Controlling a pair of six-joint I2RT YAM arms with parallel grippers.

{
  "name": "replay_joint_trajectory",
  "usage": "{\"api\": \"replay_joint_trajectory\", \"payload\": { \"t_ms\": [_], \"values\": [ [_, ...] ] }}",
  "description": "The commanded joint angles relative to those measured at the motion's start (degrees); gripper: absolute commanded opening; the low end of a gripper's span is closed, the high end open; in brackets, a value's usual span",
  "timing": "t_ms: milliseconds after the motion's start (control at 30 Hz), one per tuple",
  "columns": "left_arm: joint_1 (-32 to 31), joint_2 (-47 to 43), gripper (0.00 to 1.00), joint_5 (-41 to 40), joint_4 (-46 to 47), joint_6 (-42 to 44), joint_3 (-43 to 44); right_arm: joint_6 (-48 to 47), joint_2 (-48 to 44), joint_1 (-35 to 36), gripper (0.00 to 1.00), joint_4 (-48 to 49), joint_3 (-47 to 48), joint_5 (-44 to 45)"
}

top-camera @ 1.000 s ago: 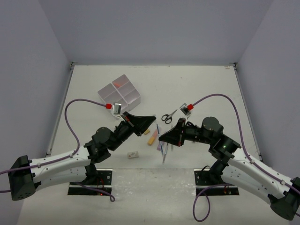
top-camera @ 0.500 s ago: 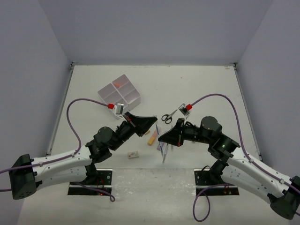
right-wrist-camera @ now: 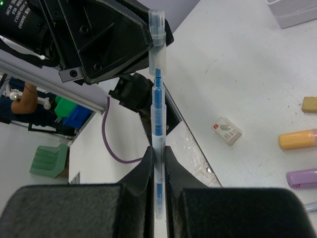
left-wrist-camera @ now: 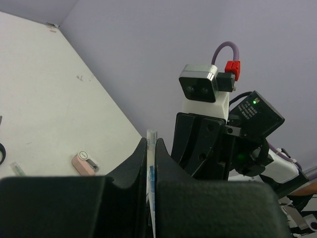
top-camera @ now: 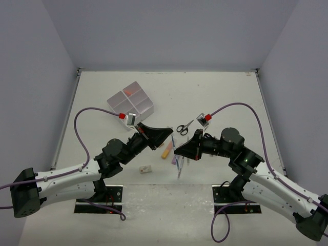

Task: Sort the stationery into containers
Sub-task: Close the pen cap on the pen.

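Right gripper (right-wrist-camera: 158, 151) pinching pen (right-wrist-camera: 157, 94), left gripper (left-wrist-camera: 151, 145) too

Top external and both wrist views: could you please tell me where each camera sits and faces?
Top external: above and behind, looking down on table, bins and both arms.
Left wrist: on left hand, facing the right arm; own fingers show.
Right wrist: on right hand, facing the left hand; own fingers show.
Shared: both wrist views show the pen each hand grips.
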Motion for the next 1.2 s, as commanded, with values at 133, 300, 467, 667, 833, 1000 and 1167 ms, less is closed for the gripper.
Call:
{"api": "replay_joint_trajectory", "payload": {
  "t_ms": [133, 300, 467, 667, 833, 1000, 1167],
  "values": [
    [0.04, -1.98, 0.00, -1.11, 1.19, 0.80, -1.03, -1.35, -0.95, 0.28, 0.00, -1.50, 3.12, 2.10],
    [0.04, -0.97, 0.00, 0.34, 2.05, 0.15, -1.04, -0.91, -1.01, 0.28, 0.00, -0.78, 3.22, 2.79],
    [0.04, 0.37, 0.00, 0.91, 4.53, -1.12, -1.99, -0.35, 0.56, 0.19, 0.00, 0.61, 4.30, 1.82],
    [0.04, 0.66, 0.00, 0.83, 4.96, -1.27, -1.80, -1.12, 1.26, 0.20, 0.00, 1.82, 5.96, 2.48],
    [-0.02, 0.95, 0.00, 1.00, 4.88, -1.50, -1.81, -1.40, 0.90, 0.25, 0.00, 3.43, 5.65, 5.31],
    [-0.05, 1.75, 0.01, 1.01, 6.28, -2.26, -2.22, -1.56, 0.83, 0.28, 0.00, 6.98, 4.69, 7.32],
    [-0.05, 2.53, 0.01, 0.60, 7.70, -2.87, -2.65, 0.96, -0.30, 0.22, 0.00, 11.98, 3.46, 9.83]
  ]
}}
